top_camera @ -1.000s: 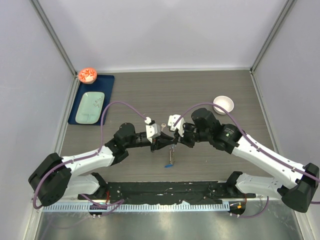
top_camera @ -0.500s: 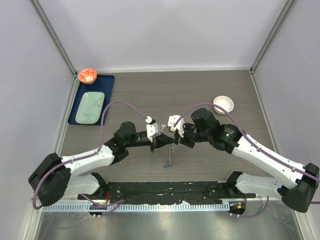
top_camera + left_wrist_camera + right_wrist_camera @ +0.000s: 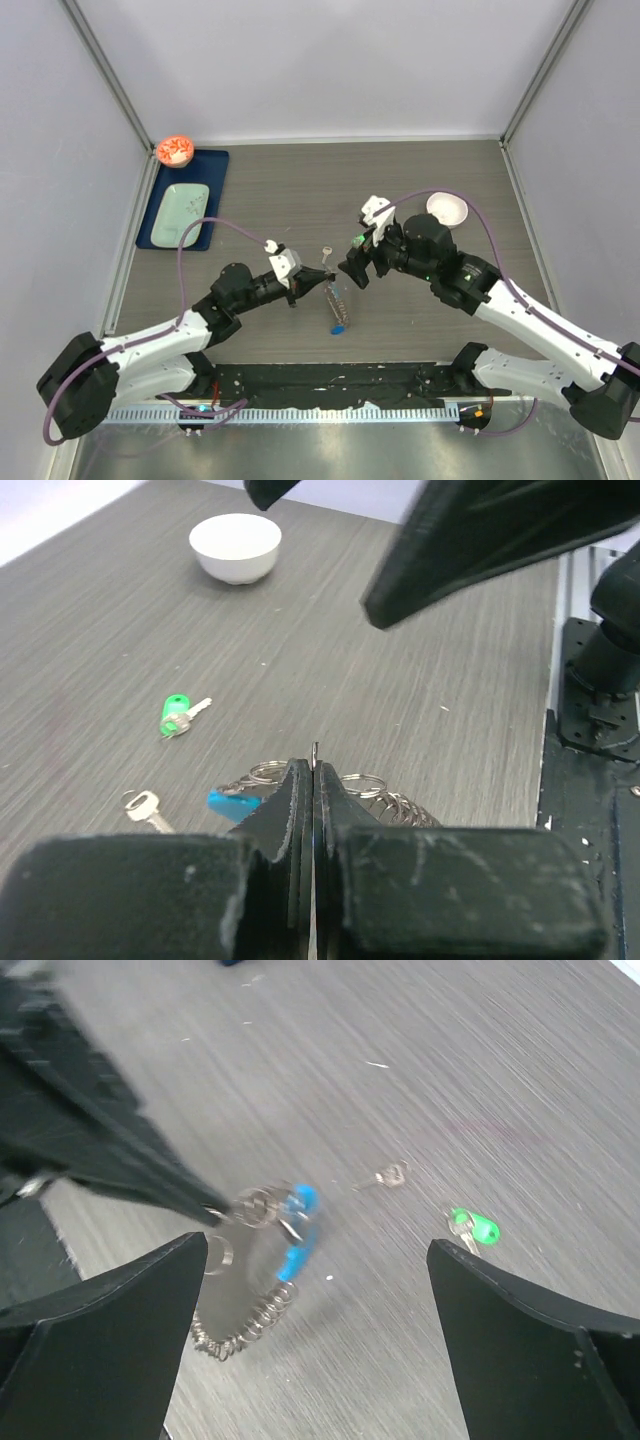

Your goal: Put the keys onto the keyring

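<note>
Left hand (image 3: pixel 312 768) clenched tip to tip on a thin ring at one end of the keyring (image 3: pixel 338 305), with only that wire between the fingers. Rest of the keyring (coiled chain, blue strap (image 3: pixel 298 1230)) hangs down in the air from the left hand's fingers, midway between the two arms. The pinched end sits clear of the wood. Right hand (image 3: pixel 315 1250) released, fingers (image 3: pixel 110 1340) spread wide, holding nothing. Hovers above the tabletop just beyond the keyring, facing the left hand. Both keys loose on the tabletop, neither on the keyring. Silver key (image 3: pixel 326 253) just past the left hand's tip, near the rings but apart from them. Green key (image 3: pixel 176 716) a little farther on, toward the bowl (image 3: pixel 447 208). Bowl upright at the far right, well apart from the keys. Dark-blue tray (image 3: pixel 215 165) at the far left, carrying a pale-green plate (image 3: pixel 181 212).
</note>
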